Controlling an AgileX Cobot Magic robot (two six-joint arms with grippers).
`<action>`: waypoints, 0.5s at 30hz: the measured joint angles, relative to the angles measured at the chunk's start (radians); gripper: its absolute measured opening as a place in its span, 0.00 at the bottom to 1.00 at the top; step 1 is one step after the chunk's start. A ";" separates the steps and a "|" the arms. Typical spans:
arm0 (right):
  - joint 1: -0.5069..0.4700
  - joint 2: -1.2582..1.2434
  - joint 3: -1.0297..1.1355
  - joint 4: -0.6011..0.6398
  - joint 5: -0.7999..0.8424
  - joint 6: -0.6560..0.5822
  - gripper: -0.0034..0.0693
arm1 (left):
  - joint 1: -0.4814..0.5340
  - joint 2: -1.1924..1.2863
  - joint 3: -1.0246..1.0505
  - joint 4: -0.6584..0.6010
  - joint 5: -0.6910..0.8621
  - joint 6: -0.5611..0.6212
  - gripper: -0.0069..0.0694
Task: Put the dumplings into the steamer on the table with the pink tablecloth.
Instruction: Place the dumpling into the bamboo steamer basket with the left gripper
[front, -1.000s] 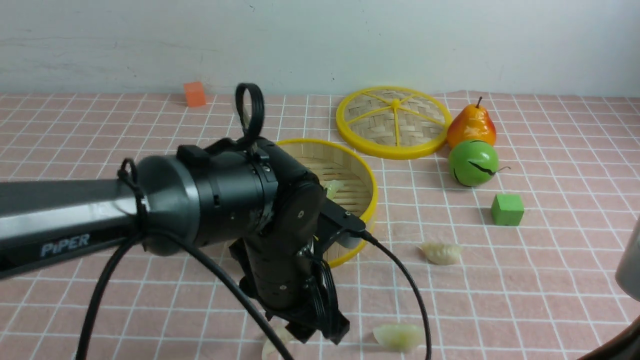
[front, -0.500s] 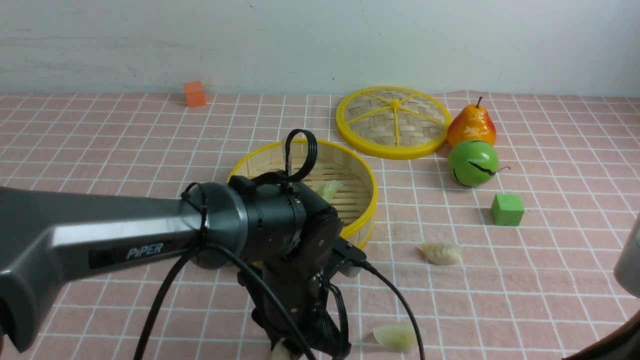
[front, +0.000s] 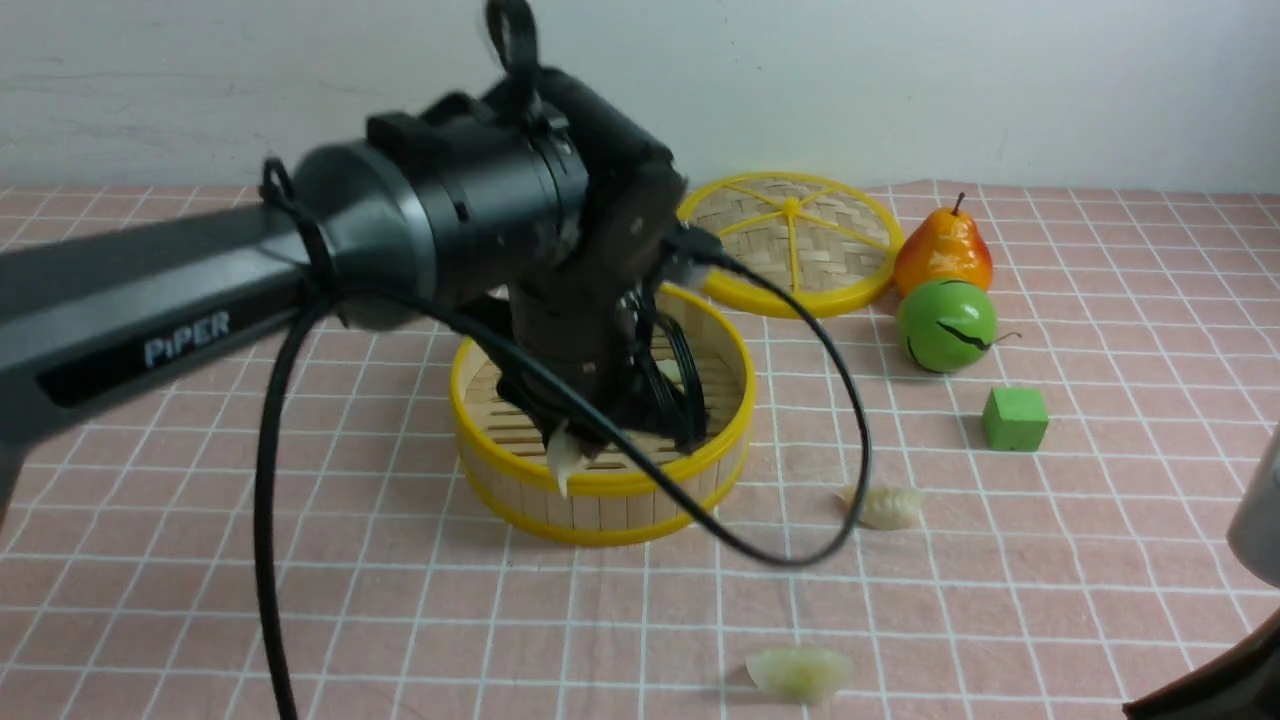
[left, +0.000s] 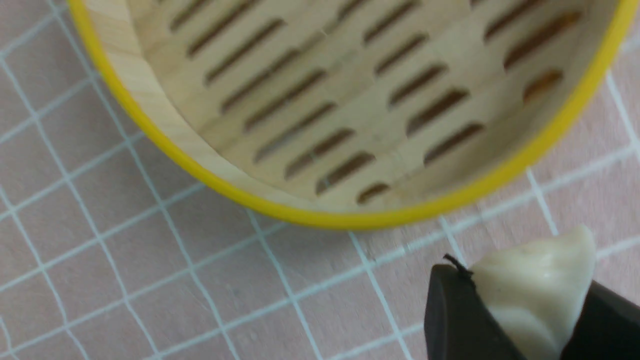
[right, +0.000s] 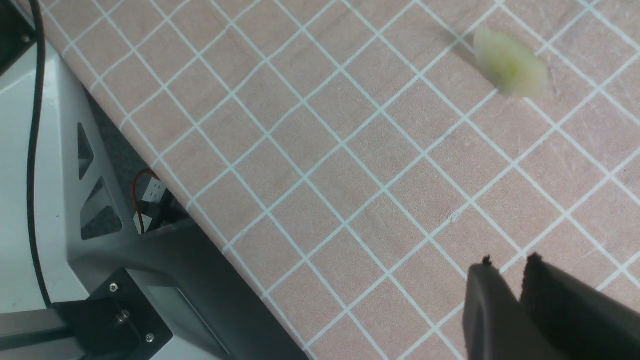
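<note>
L wrist cam: L gripper (left: 522, 290) pinches dumpling (left: 542, 265); front cam half-hides grip.

Now grips one dumpling (front: 563, 462) in the left hand (left: 530, 325), closed on it from wide open a second ago. Lifts it clear of the pink tablecloth (front: 400, 600), away from the near edge of the bench (front: 1100, 620) and up to the near rim of the steamer (front: 600, 505). Holds it seemingly just outside that rim, over cloth, though the angle makes this hard to judge. Uncovers the steamer's front wall and hides much of its floor instead.
</note>
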 joint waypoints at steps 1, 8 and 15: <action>0.000 0.000 0.000 0.000 0.000 0.000 0.19 | 0.006 0.000 -0.007 -0.006 -0.001 -0.001 0.34; 0.000 0.000 0.000 0.000 -0.009 0.000 0.19 | 0.179 0.138 -0.181 -0.102 -0.056 -0.012 0.34; 0.000 0.000 0.000 0.000 -0.015 0.000 0.19 | 0.202 0.286 -0.199 -0.115 -0.166 -0.015 0.34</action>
